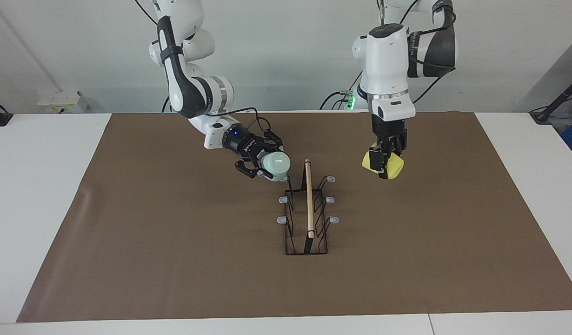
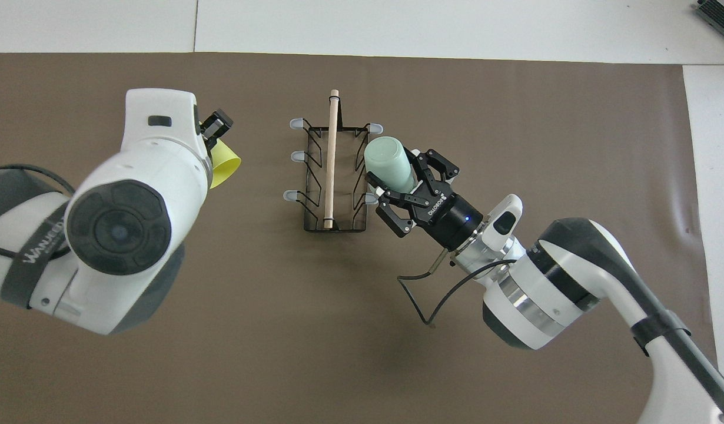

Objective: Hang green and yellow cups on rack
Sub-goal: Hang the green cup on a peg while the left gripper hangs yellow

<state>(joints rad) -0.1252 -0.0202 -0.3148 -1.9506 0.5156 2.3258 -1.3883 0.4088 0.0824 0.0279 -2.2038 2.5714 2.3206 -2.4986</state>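
Note:
The black wire rack (image 1: pixel 308 209) with a wooden rod on top stands on the middle of the brown mat; it also shows in the overhead view (image 2: pixel 332 171). My right gripper (image 1: pixel 266 164) is shut on the pale green cup (image 1: pixel 276 166), held tilted, closed end up, by the rack's prongs on the right arm's side, at the end nearer the robots. I cannot tell whether the cup touches a prong. It shows in the overhead view (image 2: pixel 388 165) in the right gripper (image 2: pixel 398 175). My left gripper (image 1: pixel 384 160) is shut on the yellow cup (image 1: pixel 394 166), up over the mat beside the rack; cup (image 2: pixel 225 168), gripper (image 2: pixel 216 128).
The brown mat (image 1: pixel 174 242) covers most of the white table (image 1: pixel 35 186). Five grey-tipped prongs (image 1: pixel 282 219) of the rack show bare; the sixth is hidden by the green cup. A cable loops from the right wrist (image 2: pixel 421 294).

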